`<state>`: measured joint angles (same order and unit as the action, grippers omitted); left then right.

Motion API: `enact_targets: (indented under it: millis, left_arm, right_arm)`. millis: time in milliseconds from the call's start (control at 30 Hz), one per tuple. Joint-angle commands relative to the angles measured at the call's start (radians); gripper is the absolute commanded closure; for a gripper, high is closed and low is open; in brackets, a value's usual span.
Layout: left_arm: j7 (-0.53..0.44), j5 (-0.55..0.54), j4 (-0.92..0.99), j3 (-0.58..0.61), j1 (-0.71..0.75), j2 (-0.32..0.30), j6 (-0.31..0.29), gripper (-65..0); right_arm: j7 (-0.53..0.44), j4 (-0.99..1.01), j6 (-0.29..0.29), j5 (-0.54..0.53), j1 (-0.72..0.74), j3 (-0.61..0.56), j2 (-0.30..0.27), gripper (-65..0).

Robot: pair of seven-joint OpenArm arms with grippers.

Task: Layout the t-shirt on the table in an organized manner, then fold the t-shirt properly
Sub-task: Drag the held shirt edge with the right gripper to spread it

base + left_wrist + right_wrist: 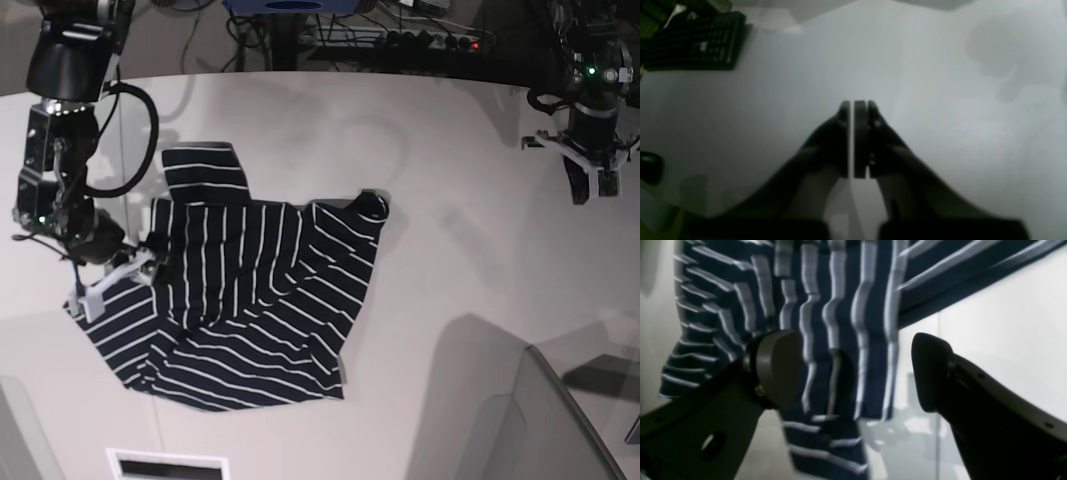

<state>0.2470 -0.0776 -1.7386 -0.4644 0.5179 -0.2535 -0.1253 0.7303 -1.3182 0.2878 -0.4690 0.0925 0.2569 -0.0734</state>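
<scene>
Fingers (930,373) beside label-less striped t-shirt (840,306)

The t-shirt (245,300) lies on the table (450,200) toward the base view's left, well apart from a keyboard (693,41)

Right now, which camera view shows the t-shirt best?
The base view: the whole t-shirt lies crumpled on the table, outline visible. The right wrist view shows only a blurred striped patch between the open right claw. The left wrist view shows none of it.
</scene>
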Motion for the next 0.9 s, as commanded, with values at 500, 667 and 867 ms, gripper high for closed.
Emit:
enact_targets:
  millis: [500, 667, 867]
  left_arm:
    - [-0.076, -0.008, 0.047, -0.009, 0.044, -0.004, 0.009, 0.0]
    - [-0.074, -0.008, 0.048, -0.009, 0.046, 0.0, 0.009, 0.0]
    - [-0.074, -0.001, 0.048, -0.003, 0.046, 0.006, 0.009, 0.0]
  right_arm:
    - [-0.147, 0.357, 0.112, -0.026, 0.14, -0.005, -0.019, -37.2]
    - [-0.079, 0.273, 0.139, -0.026, 0.138, -0.005, -0.001, -0.3]
    - [0.082, -0.06, 0.139, -0.026, 0.1, -0.005, 0.073, -0.6]
